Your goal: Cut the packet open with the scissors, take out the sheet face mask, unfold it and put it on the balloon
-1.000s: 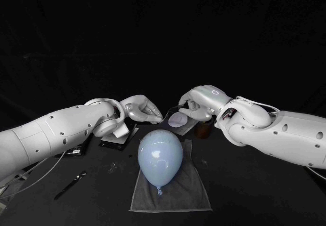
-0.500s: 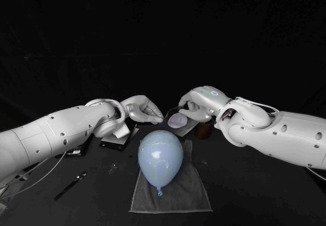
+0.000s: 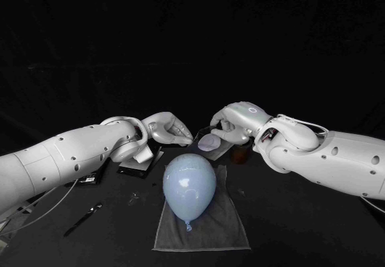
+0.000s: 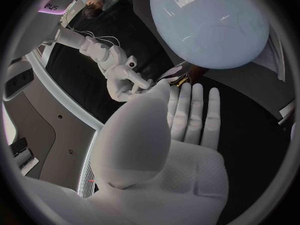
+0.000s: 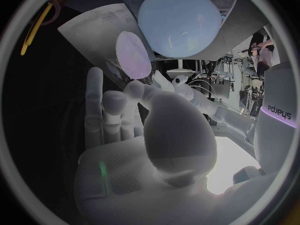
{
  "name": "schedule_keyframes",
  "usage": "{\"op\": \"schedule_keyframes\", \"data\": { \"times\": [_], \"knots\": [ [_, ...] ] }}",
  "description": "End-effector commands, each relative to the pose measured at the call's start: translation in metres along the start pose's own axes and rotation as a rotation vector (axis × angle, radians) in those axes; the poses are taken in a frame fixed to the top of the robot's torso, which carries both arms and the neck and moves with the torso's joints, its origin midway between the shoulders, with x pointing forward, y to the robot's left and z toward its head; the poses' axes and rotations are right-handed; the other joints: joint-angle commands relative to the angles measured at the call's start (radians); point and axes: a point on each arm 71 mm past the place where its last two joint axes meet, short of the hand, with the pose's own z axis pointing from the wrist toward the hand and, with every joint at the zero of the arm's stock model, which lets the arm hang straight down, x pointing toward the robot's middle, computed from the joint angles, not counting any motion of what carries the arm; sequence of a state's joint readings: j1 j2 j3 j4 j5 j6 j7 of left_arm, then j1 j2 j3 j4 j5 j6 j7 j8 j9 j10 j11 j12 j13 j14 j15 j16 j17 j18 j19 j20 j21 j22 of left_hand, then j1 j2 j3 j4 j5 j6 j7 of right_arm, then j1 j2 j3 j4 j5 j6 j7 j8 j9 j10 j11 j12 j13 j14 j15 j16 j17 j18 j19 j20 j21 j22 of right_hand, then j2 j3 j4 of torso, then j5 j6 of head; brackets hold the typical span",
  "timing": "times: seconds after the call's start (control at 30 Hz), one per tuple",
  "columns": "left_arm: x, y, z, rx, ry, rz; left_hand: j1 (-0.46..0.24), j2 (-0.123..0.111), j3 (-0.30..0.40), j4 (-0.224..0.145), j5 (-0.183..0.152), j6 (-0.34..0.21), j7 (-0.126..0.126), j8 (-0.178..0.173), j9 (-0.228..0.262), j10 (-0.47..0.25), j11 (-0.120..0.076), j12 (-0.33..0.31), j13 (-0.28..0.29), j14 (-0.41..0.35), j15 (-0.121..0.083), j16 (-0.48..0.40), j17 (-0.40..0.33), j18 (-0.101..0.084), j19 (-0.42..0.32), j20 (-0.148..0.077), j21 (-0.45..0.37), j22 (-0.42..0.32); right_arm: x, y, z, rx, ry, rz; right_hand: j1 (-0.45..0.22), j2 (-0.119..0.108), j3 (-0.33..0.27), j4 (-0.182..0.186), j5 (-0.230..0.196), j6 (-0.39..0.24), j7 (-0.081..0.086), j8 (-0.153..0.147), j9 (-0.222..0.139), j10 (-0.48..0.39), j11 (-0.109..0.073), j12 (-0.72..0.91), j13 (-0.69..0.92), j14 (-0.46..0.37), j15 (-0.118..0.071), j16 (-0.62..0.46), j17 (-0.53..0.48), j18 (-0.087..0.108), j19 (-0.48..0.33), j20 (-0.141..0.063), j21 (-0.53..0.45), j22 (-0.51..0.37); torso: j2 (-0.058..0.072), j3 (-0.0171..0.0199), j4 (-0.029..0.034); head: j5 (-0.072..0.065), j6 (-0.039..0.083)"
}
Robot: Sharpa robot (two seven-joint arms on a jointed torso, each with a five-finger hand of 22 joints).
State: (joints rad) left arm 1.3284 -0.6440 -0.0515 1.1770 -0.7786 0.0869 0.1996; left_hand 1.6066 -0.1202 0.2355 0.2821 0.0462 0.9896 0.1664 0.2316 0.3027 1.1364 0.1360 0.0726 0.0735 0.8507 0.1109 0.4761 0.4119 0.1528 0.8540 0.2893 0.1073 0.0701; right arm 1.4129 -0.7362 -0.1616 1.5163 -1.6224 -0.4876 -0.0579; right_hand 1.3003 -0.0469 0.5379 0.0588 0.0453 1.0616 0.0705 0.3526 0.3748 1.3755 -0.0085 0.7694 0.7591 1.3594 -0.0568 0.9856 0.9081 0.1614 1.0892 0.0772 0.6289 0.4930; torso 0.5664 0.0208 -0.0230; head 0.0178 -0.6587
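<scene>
The right hand (image 3: 228, 125) pinches the pale sheet face mask (image 3: 208, 143) at 12 o'clock of the balloon (image 3: 189, 186), its other fingers stretched. The left hand (image 3: 168, 129), at 11 o'clock, pinches the near edge of the clear film, fingers straight and meeting the thumb.

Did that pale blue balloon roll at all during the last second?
No. The balloon lies at the same spot on the grey towel, its knot pointing the same way.
</scene>
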Motion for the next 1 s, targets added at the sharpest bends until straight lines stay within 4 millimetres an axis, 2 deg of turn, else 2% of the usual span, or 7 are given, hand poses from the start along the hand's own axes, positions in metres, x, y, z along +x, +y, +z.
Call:
{"op": "schedule_keyframes", "data": {
  "times": [0.03,0.23,0.4,1.0],
  "knots": [
    [-0.0003,-0.0018,0.0003,0.018,-0.006,0.003,0.017,-0.001,0.018,-0.001,0.003,0.002,0.005,-0.007,-0.001,-0.007,0.002,-0.003,-0.001,0.003,0.004,-0.006,0.002,-0.008,-0.003,0.000,-0.007,0.001,-0.0010,0.0005,0.0002,-0.002,-0.001,-0.001,-0.001,0.008,-0.001,-0.004,0.003,0.007,-0.003,0.014,0.058,0.010,0.000,-0.002,0.001,0.008,-0.001,0.001,0.001,0.019,0.003,0.007,0.001,0.001,0.000,0.0004,0.0001,0.001,-0.002],
    [-0.0001,-0.0019,0.0007,0.016,-0.008,0.011,0.036,-0.009,0.064,-0.006,0.003,0.005,0.006,-0.008,0.000,-0.006,0.002,-0.002,-0.002,0.006,0.004,-0.014,0.004,-0.006,-0.002,0.000,-0.007,0.002,-0.0016,0.0010,-0.0007,-0.004,-0.005,0.002,0.000,0.008,-0.001,-0.005,0.003,0.007,-0.003,0.014,0.058,0.011,0.000,-0.003,0.002,0.009,-0.002,-0.001,0.000,0.019,0.004,0.007,0.001,0.001,0.000,0.0000,0.0000,0.001,-0.002],
    [0.0004,-0.0021,0.0010,0.014,-0.005,0.022,0.040,-0.029,0.108,-0.009,0.003,0.006,0.008,-0.010,0.002,-0.006,0.003,-0.002,-0.003,0.009,0.005,-0.022,0.005,-0.005,-0.002,0.000,-0.007,0.002,-0.0018,0.0014,-0.0009,-0.003,-0.007,0.004,0.000,0.008,-0.001,-0.005,0.003,0.007,-0.003,0.014,0.058,0.011,0.000,-0.003,0.002,0.009,-0.002,-0.001,0.000,0.019,0.004,0.007,0.001,0.001,0.000,0.0001,0.0005,-0.002,-0.003],
    [-0.0011,-0.0021,-0.0013,0.022,-0.018,0.041,-0.009,-0.079,0.145,0.000,0.002,-0.005,0.015,-0.016,0.004,-0.015,0.009,-0.003,-0.002,0.014,0.009,-0.031,0.012,-0.005,-0.001,0.000,-0.008,0.002,-0.0007,0.0000,-0.0002,0.009,0.006,0.008,0.000,0.009,0.000,-0.006,0.003,0.007,-0.004,0.014,0.058,0.013,0.000,-0.003,0.003,0.011,-0.002,0.001,0.003,0.019,0.004,0.007,0.001,0.001,0.000,-0.0004,0.0013,-0.003,-0.003]
  ]
}}
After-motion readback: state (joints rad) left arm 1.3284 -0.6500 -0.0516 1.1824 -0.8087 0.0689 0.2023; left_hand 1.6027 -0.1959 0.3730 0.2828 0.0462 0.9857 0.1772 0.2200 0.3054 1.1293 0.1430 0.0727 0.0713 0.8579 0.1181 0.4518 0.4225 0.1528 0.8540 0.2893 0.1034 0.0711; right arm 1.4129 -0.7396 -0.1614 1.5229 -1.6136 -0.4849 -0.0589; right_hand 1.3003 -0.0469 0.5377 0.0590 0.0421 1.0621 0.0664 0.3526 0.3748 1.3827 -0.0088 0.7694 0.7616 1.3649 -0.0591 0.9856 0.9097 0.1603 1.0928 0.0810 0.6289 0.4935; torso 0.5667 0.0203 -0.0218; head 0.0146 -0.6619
